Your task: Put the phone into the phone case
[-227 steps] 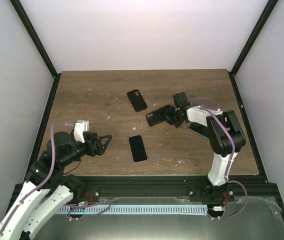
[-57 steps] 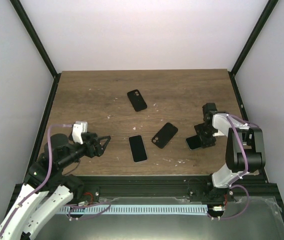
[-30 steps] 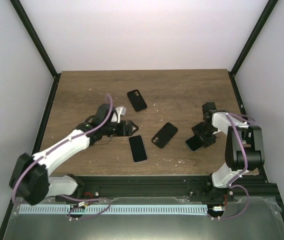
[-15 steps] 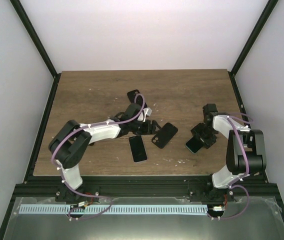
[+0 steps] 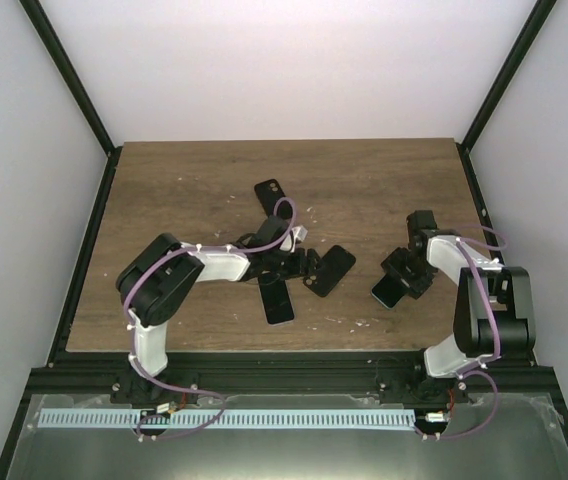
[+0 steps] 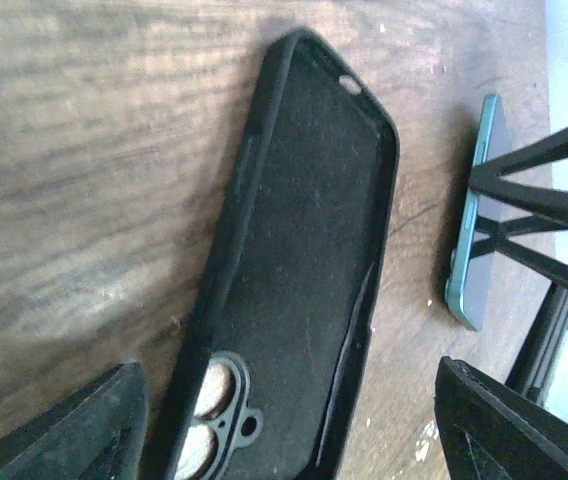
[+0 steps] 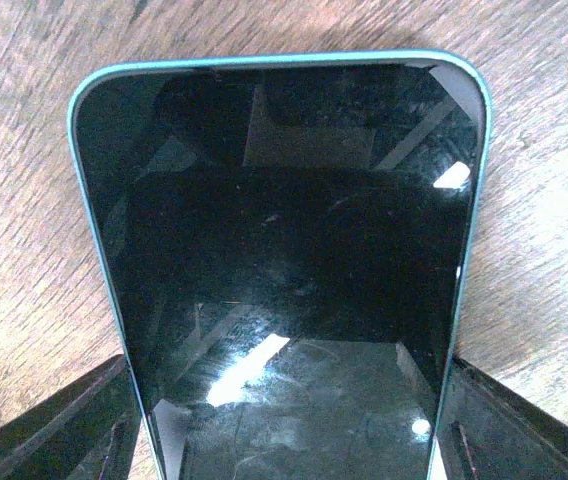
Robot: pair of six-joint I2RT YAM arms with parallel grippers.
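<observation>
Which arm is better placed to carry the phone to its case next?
Right. The teal-rimmed phone is clamped in the jaws of the right gripper. The left gripper is open, straddling the black case and holding nothing, so it would first have to go and fetch a phone.

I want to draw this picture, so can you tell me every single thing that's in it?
table: one, brown wood, under everything.
open black case: one, black, mid-table, inside facing up.
far black case: one, black, farther back, partly hidden by the left arm.
pale-rimmed phone: one, dark screen, flat near the front.
teal-edged phone: one, dark screen, tilted up on the right.
left tool: one, black, open around the open black case.
right tool: one, black, gripping the teal-edged phone.
</observation>
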